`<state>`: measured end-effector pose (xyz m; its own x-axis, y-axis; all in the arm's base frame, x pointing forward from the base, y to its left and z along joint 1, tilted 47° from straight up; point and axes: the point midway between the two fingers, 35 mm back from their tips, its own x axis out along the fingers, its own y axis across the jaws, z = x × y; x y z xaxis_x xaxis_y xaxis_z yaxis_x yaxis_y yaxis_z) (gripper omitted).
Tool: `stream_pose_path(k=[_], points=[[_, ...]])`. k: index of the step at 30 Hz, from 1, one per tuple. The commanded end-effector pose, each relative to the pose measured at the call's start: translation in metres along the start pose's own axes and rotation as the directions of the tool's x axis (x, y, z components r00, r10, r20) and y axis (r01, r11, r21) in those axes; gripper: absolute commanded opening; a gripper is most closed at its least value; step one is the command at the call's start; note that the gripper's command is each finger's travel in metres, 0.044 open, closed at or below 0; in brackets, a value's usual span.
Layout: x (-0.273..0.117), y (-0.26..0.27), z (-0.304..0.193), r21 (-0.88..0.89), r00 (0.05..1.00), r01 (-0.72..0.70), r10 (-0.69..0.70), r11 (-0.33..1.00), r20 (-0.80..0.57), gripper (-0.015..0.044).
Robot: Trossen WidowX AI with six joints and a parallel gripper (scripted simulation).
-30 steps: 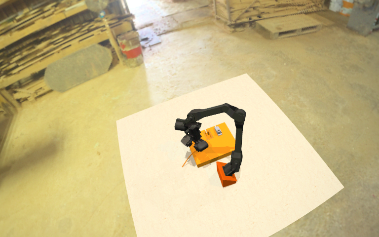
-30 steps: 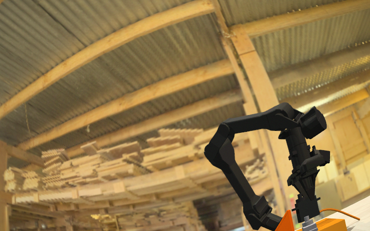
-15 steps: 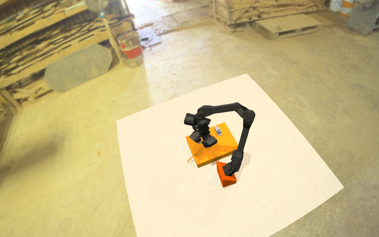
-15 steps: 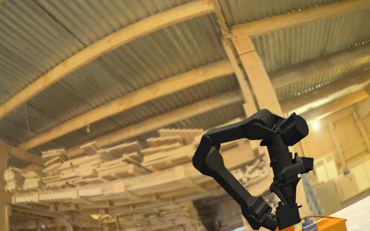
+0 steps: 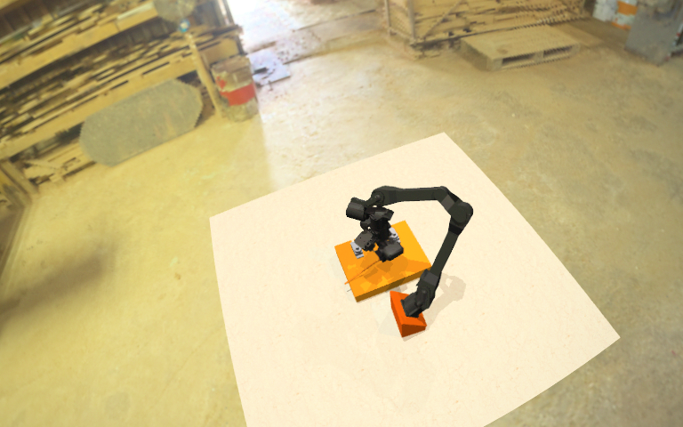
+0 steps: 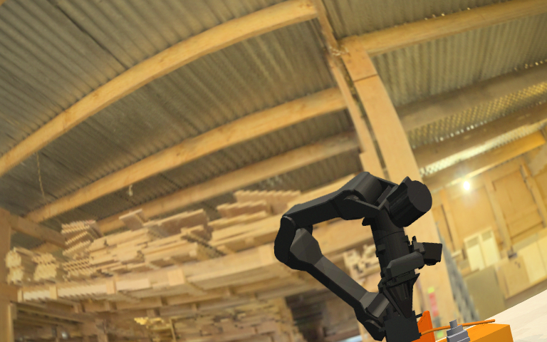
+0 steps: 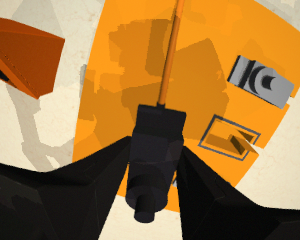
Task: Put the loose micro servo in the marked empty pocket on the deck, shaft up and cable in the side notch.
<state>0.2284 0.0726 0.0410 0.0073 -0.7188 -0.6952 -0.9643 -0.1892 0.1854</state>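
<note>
Your black parallel-jaw gripper (image 7: pixel 152 160): jaws clamped on the dark box-shaped micro servo (image 7: pixel 153 154) (thin orange cable (image 7: pixel 173 34) trailing), above the flat orange deck (image 7: pixel 190 40), outlined pocket (image 7: pixel 229 138) beside.

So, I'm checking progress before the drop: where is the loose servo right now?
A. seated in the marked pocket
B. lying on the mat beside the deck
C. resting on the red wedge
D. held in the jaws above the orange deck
D: the wrist view shows the dark servo clamped between the jaws over the orange deck, with the outlined pocket off to one side, unfilled.
</note>
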Motion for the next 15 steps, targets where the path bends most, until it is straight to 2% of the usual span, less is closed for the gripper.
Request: stream_pose_path(k=[1, 8, 15], points=[[-0.0013, 0.0005, -0.0029, 0.108, 1.000, 0.008, -0.007, 0.994, -0.002, 0.0000], [-0.0013, 0.0004, -0.0029, 0.344, 1.000, 0.008, -0.007, 0.939, -0.002, 0.0000], [-0.0013, 0.0004, -0.0029, 0.560, 1.000, 0.007, -0.007, 0.829, -0.002, 0.0000]])
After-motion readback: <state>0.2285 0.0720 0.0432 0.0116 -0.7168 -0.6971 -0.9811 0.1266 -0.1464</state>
